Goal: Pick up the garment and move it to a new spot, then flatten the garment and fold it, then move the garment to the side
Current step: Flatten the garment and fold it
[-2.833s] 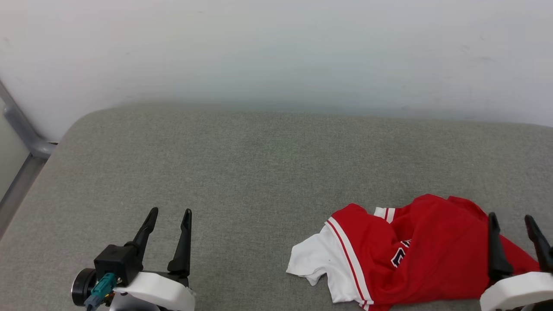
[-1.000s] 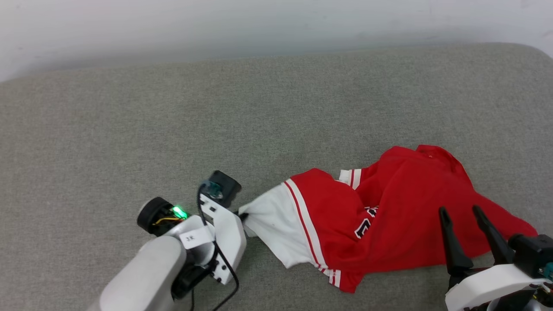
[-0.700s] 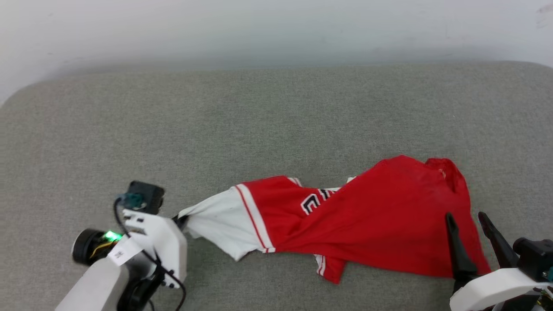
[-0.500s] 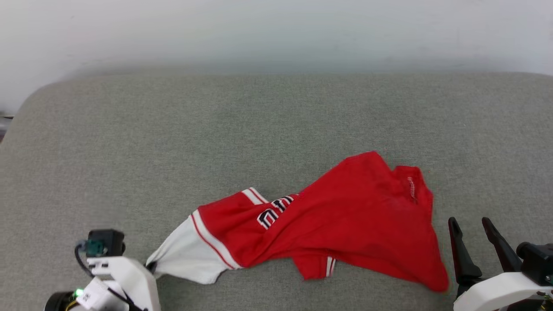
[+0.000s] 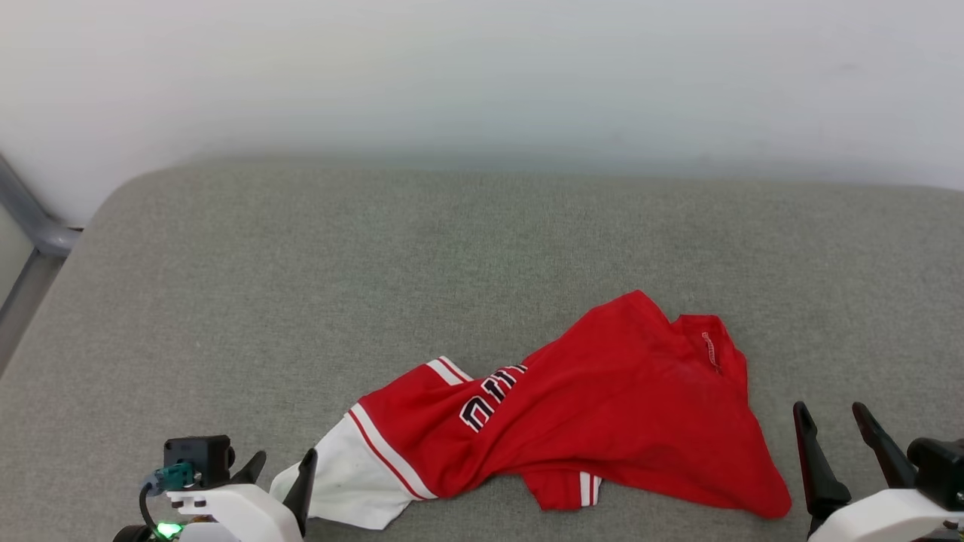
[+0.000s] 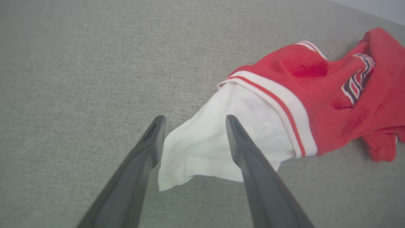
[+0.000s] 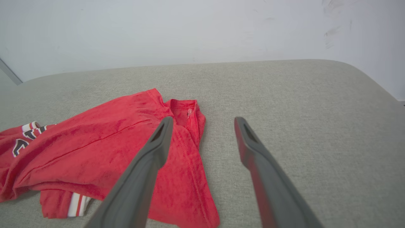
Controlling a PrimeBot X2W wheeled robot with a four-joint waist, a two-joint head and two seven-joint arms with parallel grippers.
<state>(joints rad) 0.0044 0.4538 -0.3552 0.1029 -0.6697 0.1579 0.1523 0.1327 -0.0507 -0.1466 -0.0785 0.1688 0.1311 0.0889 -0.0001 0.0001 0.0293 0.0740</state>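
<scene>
A grey woven cushion (image 5: 301, 263) fills the workspace, its far edge meeting a plain pale wall (image 5: 482, 68), with a grey metal bar (image 5: 30, 222) beside its rounded far-left corner. The garment (image 5: 625, 406) lies crumpled on the near half of the cushion, right of centre in the head view and stretched out sideways. Its red body is bunched in folds, and part of the black, white-outlined lettering (image 5: 489, 399) shows on top. The white sleeve (image 6: 227, 133), edged with red and white stripes, trails out towards the robot's left. The collar (image 7: 185, 115) sits at the garment's far right end, and a bit of striped trim (image 5: 589, 489) peeks out under the near edge.

The left gripper (image 5: 285, 461) is at the lower left of the head view with its fingers spread wide. In the left wrist view the slack end of the white sleeve lies on the cushion between and beneath the two fingers, and neither finger pinches it, so this gripper holds nothing. The right gripper (image 5: 828, 412) is at the lower right, just beside the garment's right edge, its jaws also wide apart and holding nothing. In the right wrist view one of its fingers crosses in front of the red cloth near the collar and the other stands over bare cushion
</scene>
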